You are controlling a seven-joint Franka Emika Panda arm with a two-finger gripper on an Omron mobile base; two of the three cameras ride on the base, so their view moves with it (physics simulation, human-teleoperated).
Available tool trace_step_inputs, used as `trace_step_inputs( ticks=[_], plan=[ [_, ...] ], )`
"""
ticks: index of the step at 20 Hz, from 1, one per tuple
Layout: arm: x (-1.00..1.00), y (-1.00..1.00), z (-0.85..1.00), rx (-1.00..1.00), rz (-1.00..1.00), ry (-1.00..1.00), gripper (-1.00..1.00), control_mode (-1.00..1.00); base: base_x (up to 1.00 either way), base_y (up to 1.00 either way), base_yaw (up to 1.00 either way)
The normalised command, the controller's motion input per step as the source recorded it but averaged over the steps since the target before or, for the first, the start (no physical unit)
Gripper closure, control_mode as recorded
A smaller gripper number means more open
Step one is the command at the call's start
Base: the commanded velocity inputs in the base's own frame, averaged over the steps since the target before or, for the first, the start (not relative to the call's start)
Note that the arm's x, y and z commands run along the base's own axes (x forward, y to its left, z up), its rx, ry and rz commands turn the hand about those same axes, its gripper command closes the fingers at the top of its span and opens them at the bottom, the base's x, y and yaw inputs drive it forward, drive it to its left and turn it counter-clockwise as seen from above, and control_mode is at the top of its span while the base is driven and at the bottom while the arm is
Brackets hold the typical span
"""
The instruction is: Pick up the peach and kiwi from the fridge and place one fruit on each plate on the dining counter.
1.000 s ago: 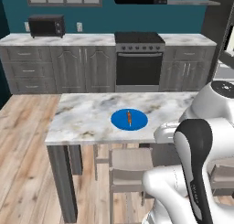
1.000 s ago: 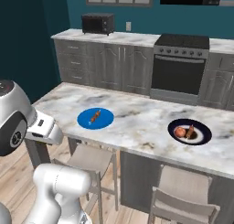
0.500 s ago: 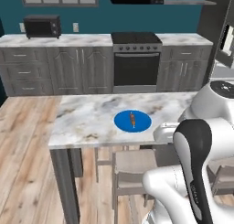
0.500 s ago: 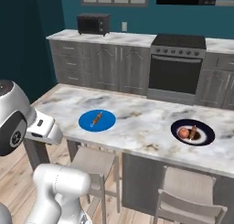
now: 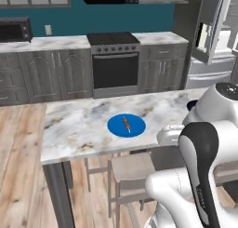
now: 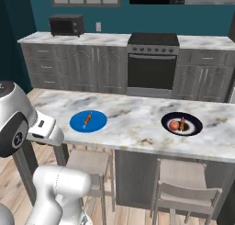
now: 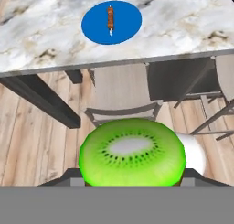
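From the base cameras I have the dining counter [image 6: 137, 123] across the frame, with the fridge [image 5: 216, 41] standing open well off past its far right end. Two plates sit on the marbled top: the blue plate [image 6: 88, 121] toward the left end, near the front edge, and the black plate [image 6: 181, 123] toward the right, about midway between the front and back edges.

The black plate already carries the peach [image 6: 174, 125], lying beside a small brown skewer-like item; that half of the job looks done to me. The blue plate [image 7: 111, 22] has only a brown skewer-like item [image 7: 109, 17] on it and no fruit yet.

The kiwi [image 7: 132, 153] is right at the hand camera, its cut green face up, sitting between the finger tips. I judge the gripper [image 7: 132, 182] to be clenched around it, though the tips themselves are mostly hidden under the fruit. It hangs above the stools [image 7: 123, 93], short of the counter's front edge.

What's left, as I read it: carry the kiwi over the blue plate and let it go.
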Motion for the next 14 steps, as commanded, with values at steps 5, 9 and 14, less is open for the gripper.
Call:
trace_step_inputs(
  ticks=[5, 9, 14],
  plan=[
    [0.0, 0.0, 0.0, 0.0, 0.0, 0.0, 1.0, 1.0, 0.31, 0.38, -0.18],
    [0.0, 0.0, 0.0, 0.0, 0.0, 0.0, 1.0, 1.0, 0.0, 0.0, 0.0],
    [0.27, 0.13, 0.0, -0.03, 0.0, 0.0, 1.0, -1.0, 0.05, 0.07, 0.0]
  ],
)
